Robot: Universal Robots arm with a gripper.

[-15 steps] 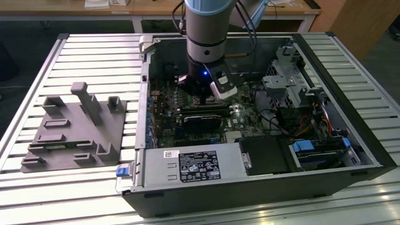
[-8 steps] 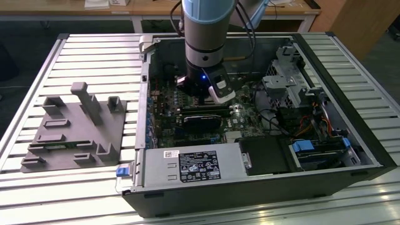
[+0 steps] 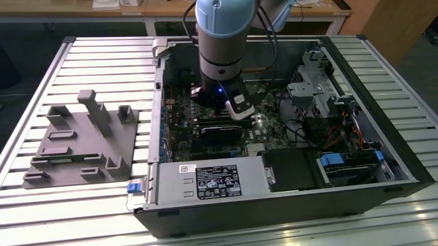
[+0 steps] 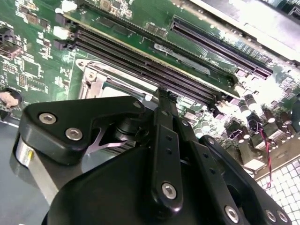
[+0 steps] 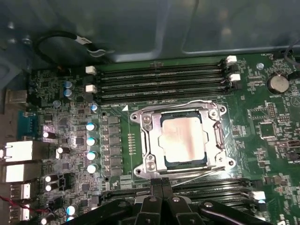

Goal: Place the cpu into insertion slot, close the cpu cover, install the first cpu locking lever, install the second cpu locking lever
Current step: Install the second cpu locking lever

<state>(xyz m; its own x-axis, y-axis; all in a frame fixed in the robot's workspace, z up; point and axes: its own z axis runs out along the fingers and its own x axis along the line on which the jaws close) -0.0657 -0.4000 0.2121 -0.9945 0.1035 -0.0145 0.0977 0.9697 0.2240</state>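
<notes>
In the first wrist view the cpu (image 5: 183,140) lies flat in the insertion slot (image 5: 140,169), its dull silver top showing. The cpu cover (image 5: 146,136), a silver frame, lies down around it. Thin wire levers (image 5: 220,133) run along the socket's edges; I cannot tell whether they are latched. My gripper (image 5: 161,182) is shut with nothing between its fingers, its tips just off one edge of the socket, beside a lever. The second wrist view has the gripper (image 4: 163,93) over a silver socket corner (image 4: 93,80). In the exterior view the gripper (image 3: 229,110) hangs low inside the computer case (image 3: 157,169).
Long black memory slots (image 5: 159,84) flank the socket on two sides. Capacitors (image 5: 91,140) and rear ports (image 5: 18,159) stand nearby. A power supply (image 3: 212,182), drive bay (image 3: 345,166) and cables crowd the case. A grey fixture plate (image 3: 82,148) sits on the table at the exterior view's left.
</notes>
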